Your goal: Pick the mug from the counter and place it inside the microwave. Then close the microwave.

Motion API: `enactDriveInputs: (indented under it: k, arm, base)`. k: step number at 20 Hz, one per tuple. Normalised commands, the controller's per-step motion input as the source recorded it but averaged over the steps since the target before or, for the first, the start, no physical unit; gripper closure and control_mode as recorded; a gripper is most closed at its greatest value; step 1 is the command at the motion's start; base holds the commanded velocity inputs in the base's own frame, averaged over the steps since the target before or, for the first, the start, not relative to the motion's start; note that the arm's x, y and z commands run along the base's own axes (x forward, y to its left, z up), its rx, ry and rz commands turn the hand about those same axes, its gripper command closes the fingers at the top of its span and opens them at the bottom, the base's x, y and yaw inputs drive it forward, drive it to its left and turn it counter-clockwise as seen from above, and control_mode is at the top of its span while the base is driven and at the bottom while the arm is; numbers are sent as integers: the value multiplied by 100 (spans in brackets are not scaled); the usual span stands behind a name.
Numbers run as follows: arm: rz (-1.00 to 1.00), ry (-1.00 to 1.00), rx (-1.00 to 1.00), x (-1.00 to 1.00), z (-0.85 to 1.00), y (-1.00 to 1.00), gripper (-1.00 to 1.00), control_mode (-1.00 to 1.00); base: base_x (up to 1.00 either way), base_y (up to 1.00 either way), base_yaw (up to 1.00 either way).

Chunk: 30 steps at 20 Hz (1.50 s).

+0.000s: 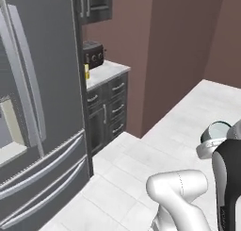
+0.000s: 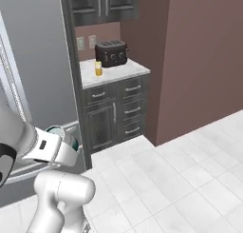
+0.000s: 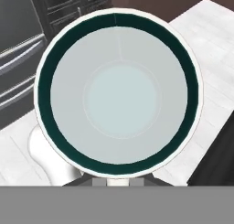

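Fingertips hidden behind the mug (image 3: 119,93), seen mouth-on and spreading across most of the hand view; handle visible at bottom centre. Gripper (image 3: 118,182) at bottom centre, clenched on the mug's handle. Mug (image 1: 217,131) near the right edge of the left base view, teal rim showing.

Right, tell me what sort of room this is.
A home kitchen, by the look of it: a tall steel fridge, a toaster on a marble counter over dark drawers.
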Motion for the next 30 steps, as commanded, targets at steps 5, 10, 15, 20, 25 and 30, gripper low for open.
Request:
enactDriveInputs:
  k: [5, 10, 15, 20, 25, 30]
  arm:
    - [0, 0, 0, 0, 0, 0, 100, 100]
    - [0, 0, 0, 0, 0, 0, 100, 100]
    - [0, 0, 0, 0, 0, 0, 100, 100]
    - [0, 0, 0, 0, 0, 0, 100, 100]
    - [0, 0, 0, 0, 0, 0, 100, 100]
    - [0, 0, 0, 0, 0, 0, 100, 100]
  base:
    - [-100, 95, -11]
    - [-100, 94, -9]
    - [-100, 90, -6]
    - [-70, 99, 5]
    - [1, 90, 39]
    - [0, 100, 62]
